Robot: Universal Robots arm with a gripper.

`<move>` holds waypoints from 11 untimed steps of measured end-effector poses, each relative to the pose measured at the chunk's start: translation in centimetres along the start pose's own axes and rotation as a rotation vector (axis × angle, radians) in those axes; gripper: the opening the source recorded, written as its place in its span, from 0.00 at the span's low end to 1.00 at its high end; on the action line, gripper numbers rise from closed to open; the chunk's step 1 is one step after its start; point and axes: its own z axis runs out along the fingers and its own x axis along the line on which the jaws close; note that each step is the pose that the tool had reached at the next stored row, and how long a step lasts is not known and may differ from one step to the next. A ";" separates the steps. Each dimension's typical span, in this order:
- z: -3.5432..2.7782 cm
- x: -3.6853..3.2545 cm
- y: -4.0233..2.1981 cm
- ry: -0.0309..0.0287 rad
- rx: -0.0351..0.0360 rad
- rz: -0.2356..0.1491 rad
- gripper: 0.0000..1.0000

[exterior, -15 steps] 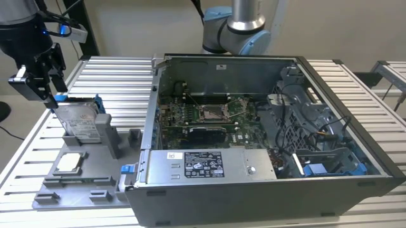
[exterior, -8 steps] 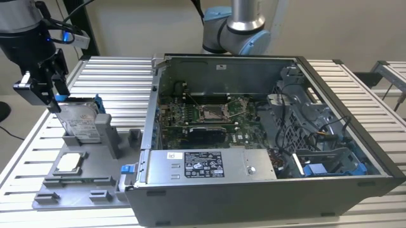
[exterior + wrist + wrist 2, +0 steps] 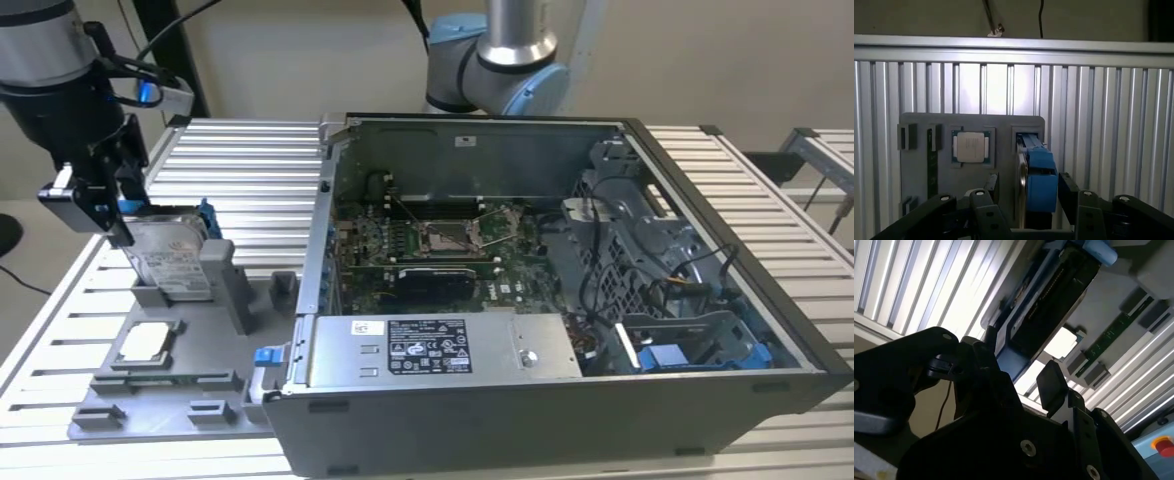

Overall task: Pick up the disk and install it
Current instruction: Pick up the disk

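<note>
Tool [image 3: 1029, 186]: spread, its pads [image 3: 1068, 189] straddling the disk [image 3: 174, 262] without pinching it.
Disk: upright in the grey holder [image 3: 200, 385] on the bench [image 3: 240, 160], outside the computer case [image 3: 534, 425].
Risk: it sits nearer one pad, so an uneven squeeze could tilt it and jam it in the slot.

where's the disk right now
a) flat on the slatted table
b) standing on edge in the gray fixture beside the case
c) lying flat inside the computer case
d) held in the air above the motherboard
b: the disk stands on edge in a slot of the gray fixture at the exterior view's left, outside the computer case, with the gripper straddling it.
</note>
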 end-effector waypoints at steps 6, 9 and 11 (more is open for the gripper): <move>0.94 0.02 -0.11 0.0000 0.0001 0.000 1.00; 1.32 0.03 -0.15 0.0000 0.0004 0.000 1.00; 1.46 0.03 -0.16 0.0001 0.0009 0.000 1.00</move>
